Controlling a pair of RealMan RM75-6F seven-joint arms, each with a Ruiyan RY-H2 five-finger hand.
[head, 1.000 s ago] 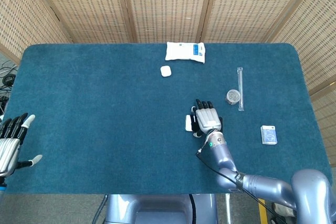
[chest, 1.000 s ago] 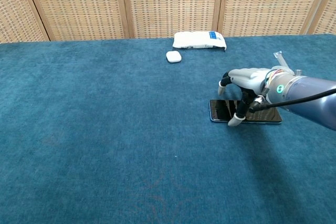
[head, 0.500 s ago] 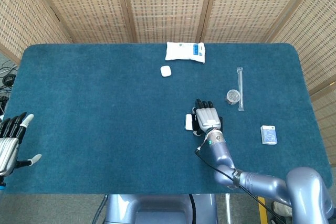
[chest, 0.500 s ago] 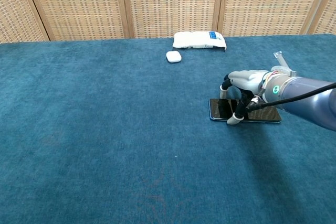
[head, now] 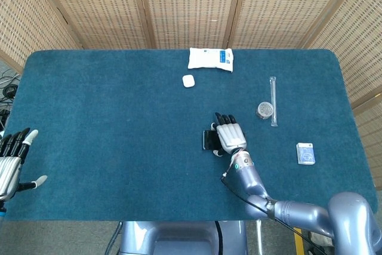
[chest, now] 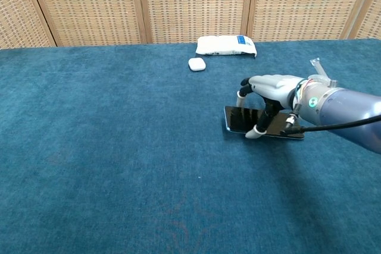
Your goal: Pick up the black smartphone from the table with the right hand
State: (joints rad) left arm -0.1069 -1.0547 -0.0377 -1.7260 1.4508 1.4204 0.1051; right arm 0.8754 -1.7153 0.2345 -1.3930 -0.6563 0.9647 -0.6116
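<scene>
The black smartphone (chest: 238, 119) lies flat under my right hand (chest: 271, 87), right of the table's centre. The hand grips it across its width, thumb on the near edge and fingers curled over the far edge. Whether the phone has left the cloth I cannot tell. In the head view only the phone's left end (head: 208, 140) shows past my right hand (head: 230, 137). My left hand (head: 12, 162) rests at the table's far left edge, fingers apart and holding nothing; the chest view does not show it.
A white packet (head: 210, 58) and a small white case (head: 188, 80) lie at the back middle. A clear tube (head: 273, 100) and a round tin (head: 265, 110) sit to the right, with a small box (head: 305, 153) near the right front.
The right hand has closed on the phone and shifted left, taking the phone with it. The left hand has stayed put.
</scene>
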